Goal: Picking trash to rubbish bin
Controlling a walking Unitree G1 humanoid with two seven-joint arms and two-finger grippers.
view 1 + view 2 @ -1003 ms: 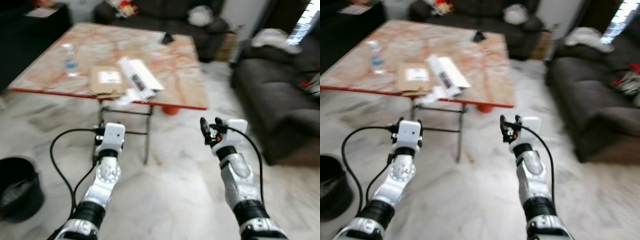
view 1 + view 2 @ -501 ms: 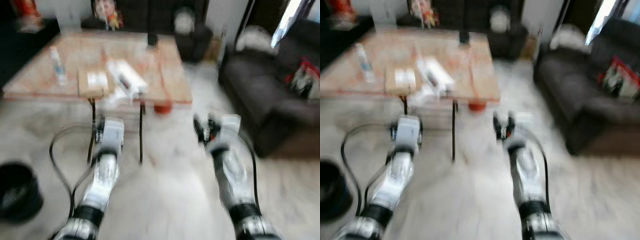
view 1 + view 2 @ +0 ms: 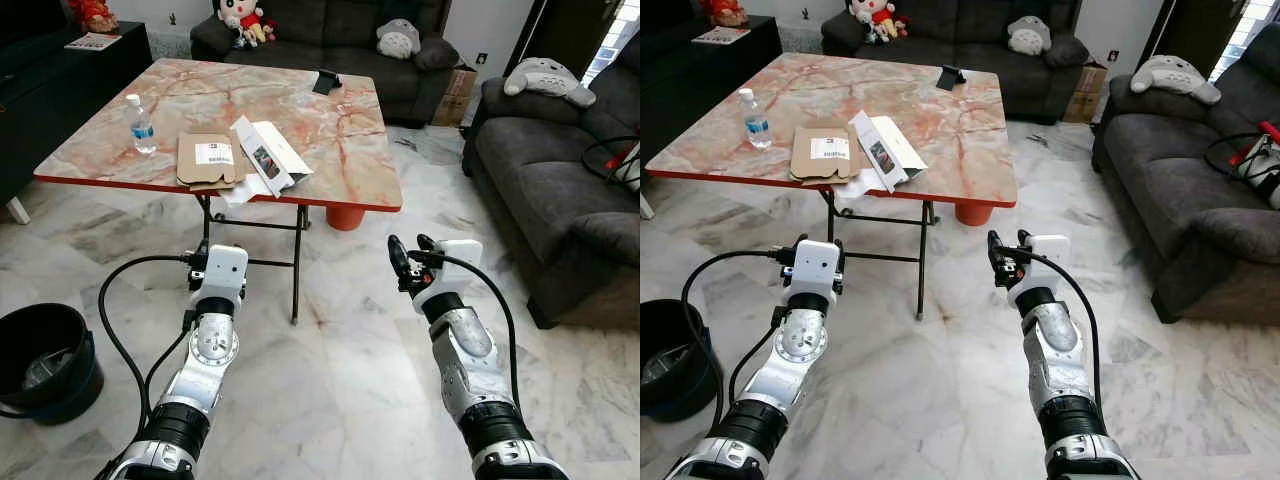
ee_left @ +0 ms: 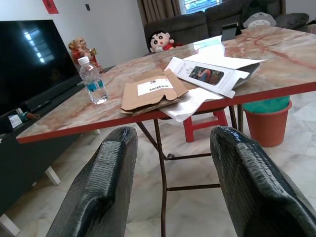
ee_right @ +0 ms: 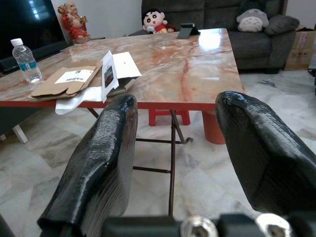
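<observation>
Both hands — left hand (image 4: pixel 170 192), right hand (image 5: pixel 173 182) — stay spread and empty, still short of the table (image 3: pixel 350 175).

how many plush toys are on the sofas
3. A doll and a grey plush on the far sofa, another grey plush on the right sofa. Others may be hidden.

This is a home living room. Dark grey fabric sofas (image 3: pixel 560 170) stand along the far wall and the right side, with plush toys (image 3: pixel 240 14) and a grey round-eared cushion (image 3: pixel 545 78) resting on them. A folding table with a pink marble-patterned top and red edge (image 3: pixel 330 150) stands on a polished white marble-tile floor (image 3: pixel 340 380). A large black television screen (image 4: pixel 29 64) sits on a low dark cabinet (image 3: pixel 60 70) nearby.
</observation>
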